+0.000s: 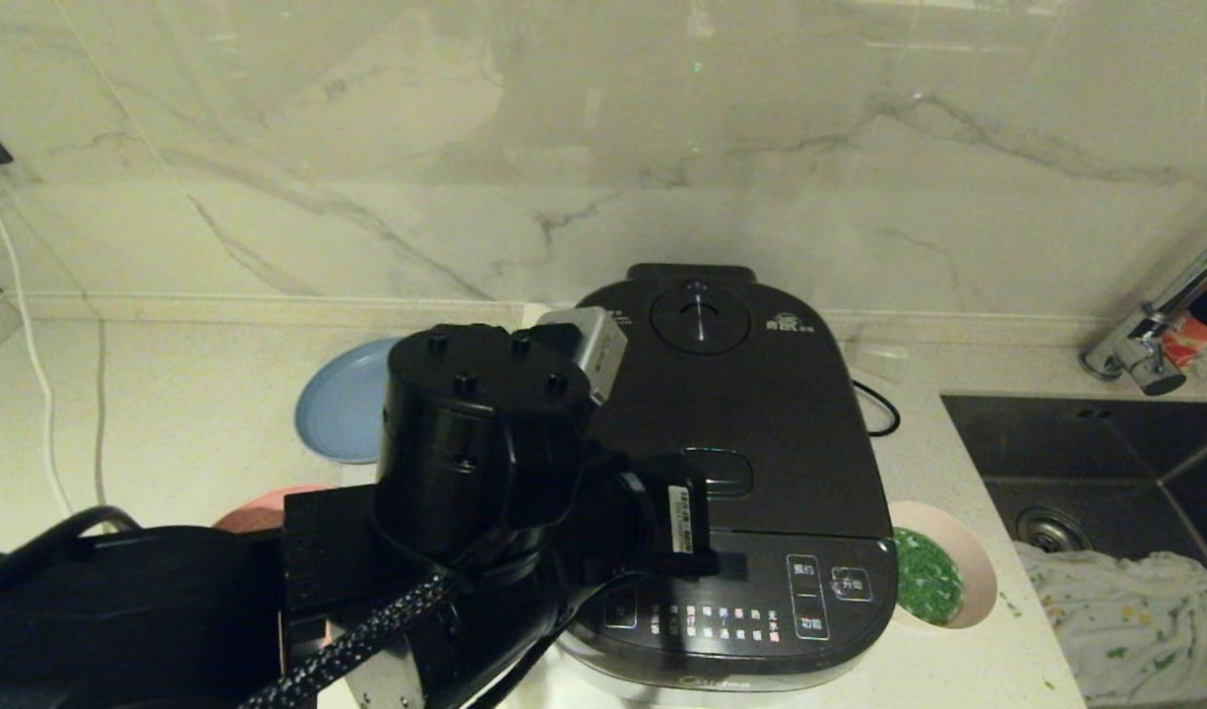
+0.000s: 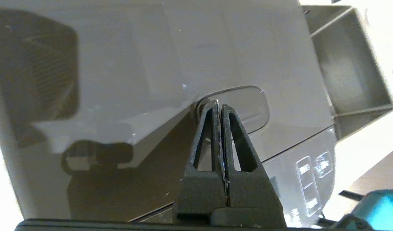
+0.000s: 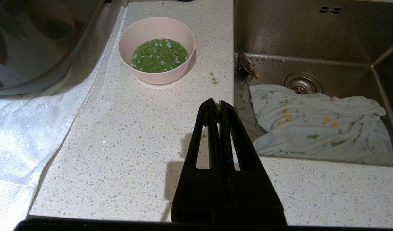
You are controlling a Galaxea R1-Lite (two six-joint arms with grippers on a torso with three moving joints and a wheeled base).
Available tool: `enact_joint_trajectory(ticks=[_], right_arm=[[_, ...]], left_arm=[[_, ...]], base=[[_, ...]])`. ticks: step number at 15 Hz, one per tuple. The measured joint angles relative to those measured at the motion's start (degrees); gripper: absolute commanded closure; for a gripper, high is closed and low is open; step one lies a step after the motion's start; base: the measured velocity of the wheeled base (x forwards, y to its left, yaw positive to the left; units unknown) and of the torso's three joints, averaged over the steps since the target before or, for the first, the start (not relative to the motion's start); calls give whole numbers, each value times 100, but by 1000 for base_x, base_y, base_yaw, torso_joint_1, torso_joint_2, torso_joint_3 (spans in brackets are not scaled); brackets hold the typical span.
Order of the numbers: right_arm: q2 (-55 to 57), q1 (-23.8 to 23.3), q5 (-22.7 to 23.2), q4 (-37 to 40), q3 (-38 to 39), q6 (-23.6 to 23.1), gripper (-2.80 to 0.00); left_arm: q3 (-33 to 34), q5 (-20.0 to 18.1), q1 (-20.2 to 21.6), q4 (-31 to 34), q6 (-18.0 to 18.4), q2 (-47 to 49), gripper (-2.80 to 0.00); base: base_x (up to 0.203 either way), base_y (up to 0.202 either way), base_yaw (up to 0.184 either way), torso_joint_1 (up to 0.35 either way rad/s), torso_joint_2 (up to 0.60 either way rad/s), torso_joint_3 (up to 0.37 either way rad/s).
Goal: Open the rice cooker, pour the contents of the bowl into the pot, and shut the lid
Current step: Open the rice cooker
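The rice cooker (image 1: 751,492) stands mid-counter with its lid (image 1: 761,394) down, so the pot is hidden. My left gripper (image 2: 219,104) is shut, its tips resting at the edge of the lid's release button (image 2: 244,109) (image 1: 719,471). The pale pink bowl (image 1: 958,551) (image 3: 156,75) sits on the counter to the right of the cooker, upright, holding green bits (image 3: 159,55) in water. My right gripper (image 3: 216,106) is shut above the counter, short of the bowl and apart from it, with a tiny green bit stuck at its tips. It is out of the head view.
A blue plate (image 1: 343,399) and a pink plate (image 1: 254,512) lie left of the cooker, behind my left arm (image 1: 466,443). A steel sink (image 1: 1086,443) with a soiled white cloth (image 3: 318,125) and a tap (image 1: 1145,345) is on the right. A white towel (image 3: 20,134) lies under the cooker.
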Motion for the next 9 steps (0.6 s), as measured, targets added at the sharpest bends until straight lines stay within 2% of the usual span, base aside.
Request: enact_joint_trajectory(ticks=[9], right_arm=[[0,0,-2,-1,0,2,0]], left_arm=[[64,34,-8,-541,12,207,0]], base=[[0,0,0,0,0,0]])
